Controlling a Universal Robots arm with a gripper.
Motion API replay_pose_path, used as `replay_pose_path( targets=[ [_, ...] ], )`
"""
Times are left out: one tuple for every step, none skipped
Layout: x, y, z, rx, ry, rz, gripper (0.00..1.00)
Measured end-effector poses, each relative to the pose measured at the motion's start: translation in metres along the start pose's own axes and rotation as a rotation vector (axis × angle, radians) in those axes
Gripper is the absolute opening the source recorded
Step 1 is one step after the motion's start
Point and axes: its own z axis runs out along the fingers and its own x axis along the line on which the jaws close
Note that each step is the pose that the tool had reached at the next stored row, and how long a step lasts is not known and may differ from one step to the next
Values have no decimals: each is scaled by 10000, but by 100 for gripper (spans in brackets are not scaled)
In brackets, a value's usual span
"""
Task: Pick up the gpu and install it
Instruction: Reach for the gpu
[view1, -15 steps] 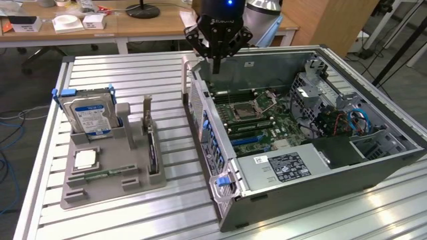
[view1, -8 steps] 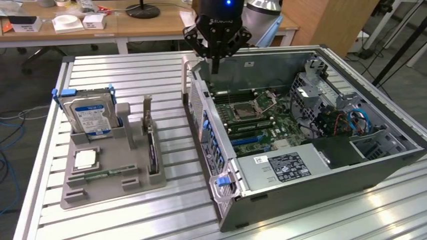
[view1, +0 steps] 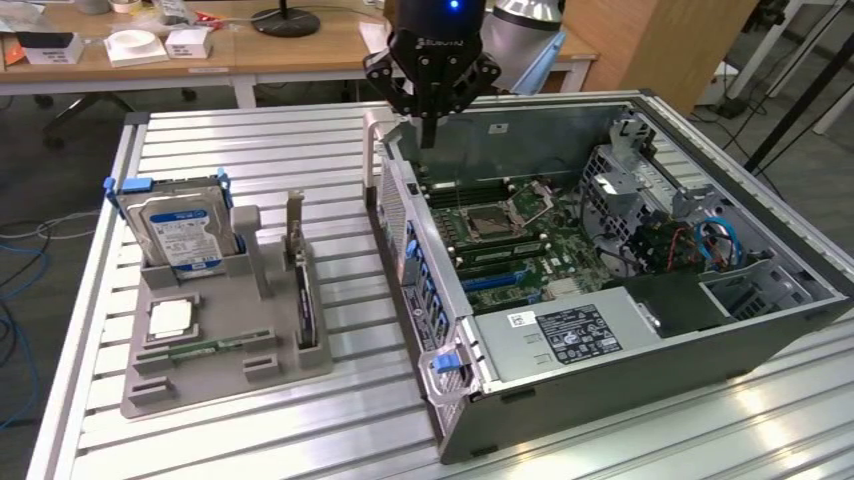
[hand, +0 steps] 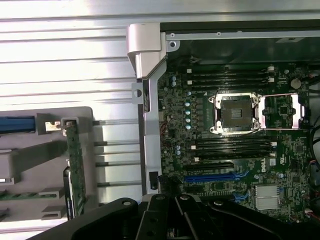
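Well, the gripper (view1: 430, 138) hangs with its fingers pressed together and nothing between them, pointing down over the far corner of the open case (view1: 747, 335), on the side that faces the holder (view1: 200, 392). Below it lies the motherboard (view1: 521, 240), its processor socket bare.

The gpu (view1: 306, 300) is not in the case. It stands on edge in a slot of the grey holder, well apart from the gripper, with its silver bracket sticking up at the far end; the wrist view shows its thin edge (hand: 75, 165) from above. Beside it in the holder, toward the exterior view's left, stands the blue-labelled hard drive (view1: 183, 232).

Holder and case both rest on a table (view1: 267, 140) of ribbed aluminium slats that catches the light. Behind it stand wooden desks (view1: 314, 52) with small white boxes and a black lamp base. Blue cables (view1: 20, 262) trail over the grey floor (view1: 60, 190) at the exterior view's left.
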Motion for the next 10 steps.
replay_pose_path(
  targets=[
    [3,0,0,0,0,0,11],
    [6,0,0,0,0,0,11],
    [9,-1,0,-1,-1,0,11],
    [11,-1,0,0,0,-1,11],
    [13,-1,0,0,0,-1,11],
    [16,-1,0,0,0,-1,11],
    [18,-1,0,0,0,-1,11],
    [20,-2,-1,0,0,0,11],
    [22,-2,0,-1,0,-1,11],
    [24,-2,-1,0,0,-1,11]
  ],
)
